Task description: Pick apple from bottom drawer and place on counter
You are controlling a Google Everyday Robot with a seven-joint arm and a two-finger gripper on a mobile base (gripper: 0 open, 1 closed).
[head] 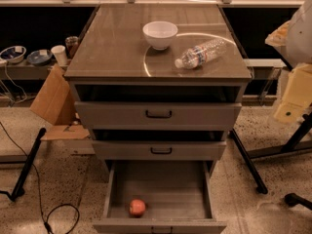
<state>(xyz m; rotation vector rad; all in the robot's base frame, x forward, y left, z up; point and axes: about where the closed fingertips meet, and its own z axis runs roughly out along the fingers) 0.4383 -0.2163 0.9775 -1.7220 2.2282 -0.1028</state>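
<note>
The apple [137,207], small and red-orange, lies on the grey floor of the bottom drawer [161,186], near the front left. The drawer is pulled fully open. The counter [112,43] is the glossy brown-grey cabinet top with a pale arc mark. My gripper [294,94] shows as a pale yellow part at the right edge, below a white arm segment. It hangs well above counter height, well to the right of the cabinet and far from the apple.
A white bowl [160,34] and a clear plastic bottle [201,53] lying on its side sit on the counter. The two upper drawers [158,115] stand slightly open. Cardboard [52,99] leans at the left. Black stand legs [248,162] and a cable [44,204] cross the floor.
</note>
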